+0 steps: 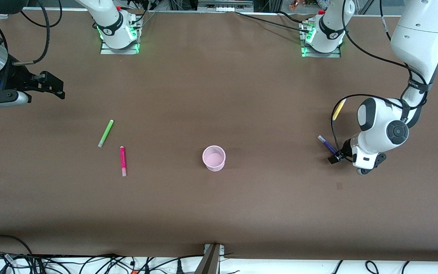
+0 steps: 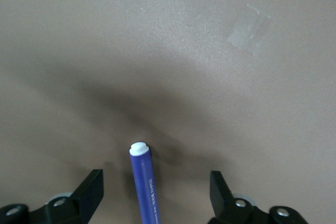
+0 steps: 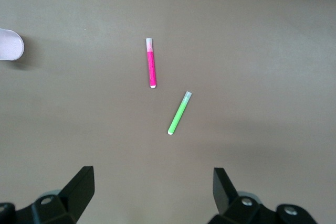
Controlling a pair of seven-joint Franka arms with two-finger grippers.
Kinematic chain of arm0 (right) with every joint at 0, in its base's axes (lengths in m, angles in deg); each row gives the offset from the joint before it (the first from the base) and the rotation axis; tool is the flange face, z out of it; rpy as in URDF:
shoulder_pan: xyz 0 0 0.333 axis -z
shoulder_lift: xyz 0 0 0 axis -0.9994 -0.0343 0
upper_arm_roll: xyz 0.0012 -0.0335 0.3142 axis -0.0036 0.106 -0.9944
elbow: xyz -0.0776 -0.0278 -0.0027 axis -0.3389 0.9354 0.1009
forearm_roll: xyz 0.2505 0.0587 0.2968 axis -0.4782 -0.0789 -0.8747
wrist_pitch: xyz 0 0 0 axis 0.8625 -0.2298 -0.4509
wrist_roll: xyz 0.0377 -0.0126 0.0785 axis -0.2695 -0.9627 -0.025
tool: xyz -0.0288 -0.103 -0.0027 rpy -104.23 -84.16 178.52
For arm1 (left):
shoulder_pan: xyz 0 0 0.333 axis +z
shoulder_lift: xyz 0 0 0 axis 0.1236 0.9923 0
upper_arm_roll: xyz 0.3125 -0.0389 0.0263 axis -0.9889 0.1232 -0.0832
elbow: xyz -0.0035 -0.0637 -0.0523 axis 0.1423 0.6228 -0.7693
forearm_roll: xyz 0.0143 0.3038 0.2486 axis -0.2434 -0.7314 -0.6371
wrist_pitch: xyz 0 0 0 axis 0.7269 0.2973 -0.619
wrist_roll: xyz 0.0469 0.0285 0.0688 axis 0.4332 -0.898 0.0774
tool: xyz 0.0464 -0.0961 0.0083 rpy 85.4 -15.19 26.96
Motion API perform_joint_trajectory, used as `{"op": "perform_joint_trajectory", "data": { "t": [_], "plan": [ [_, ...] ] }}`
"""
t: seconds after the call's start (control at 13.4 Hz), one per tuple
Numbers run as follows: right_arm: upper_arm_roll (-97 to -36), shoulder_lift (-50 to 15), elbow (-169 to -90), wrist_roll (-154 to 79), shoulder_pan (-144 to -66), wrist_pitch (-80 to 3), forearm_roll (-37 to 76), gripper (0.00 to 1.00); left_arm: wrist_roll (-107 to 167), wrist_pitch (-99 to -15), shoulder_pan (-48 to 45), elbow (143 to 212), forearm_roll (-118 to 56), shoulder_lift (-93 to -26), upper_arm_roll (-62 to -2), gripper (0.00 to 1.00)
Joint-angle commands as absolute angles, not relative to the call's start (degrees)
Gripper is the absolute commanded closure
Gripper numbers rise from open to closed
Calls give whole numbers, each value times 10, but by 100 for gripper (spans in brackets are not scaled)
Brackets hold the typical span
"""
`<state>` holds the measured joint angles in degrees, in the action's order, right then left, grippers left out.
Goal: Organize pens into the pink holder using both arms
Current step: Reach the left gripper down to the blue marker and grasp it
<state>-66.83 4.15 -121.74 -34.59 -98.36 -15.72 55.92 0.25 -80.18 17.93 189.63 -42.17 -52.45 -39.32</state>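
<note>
Fingers [image 2: 89, 190] of left gripper [image 2: 156, 195] apparently straddle purple pen [image 2: 145, 184].

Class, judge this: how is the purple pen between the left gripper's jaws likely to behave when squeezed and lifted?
The purple pen looks rigid and slim, so probably light. Its round barrel may roll or slip if the open left gripper closes off-centre. It lies flat on the table.

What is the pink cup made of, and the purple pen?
The pink holder looks like matte plastic: thin even wall, soft colour, no glints. The purple pen, lying between the open left gripper's fingers, seems smooth glossy plastic with printed lettering and a white cap.
</note>
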Motion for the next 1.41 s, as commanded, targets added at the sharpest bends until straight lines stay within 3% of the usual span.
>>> {"op": "perform_joint_trajectory", "data": {
  "t": [0.0, 0.3, 0.67, 0.97, 1.04, 1.34],
  "plan": [
    [-667, 42, -1212, -345, -984, -152, 558, 0, -5, -802, 178, 1907, -423, -534, -393, 18],
    [-667, 42, -1212, -345, -984, -151, 558, 0, -10, -807, 174, 1926, -423, -543, -394, 24],
    [-666, 41, -1211, -345, -984, -156, 558, 0, -11, -807, 174, 1925, -436, -541, -394, 56],
    [-667, 41, -1211, -345, -983, -156, 559, 0, -11, -806, 174, 1923, -437, -543, -394, 96],
    [-665, 41, -1212, -346, -983, -154, 559, 0, -11, -803, 173, 1921, -437, -546, -393, 100],
    [-664, 41, -1212, -346, -983, -152, 559, 0, -22, -752, 151, 1883, -436, -588, -381, 100]
  ]
}}
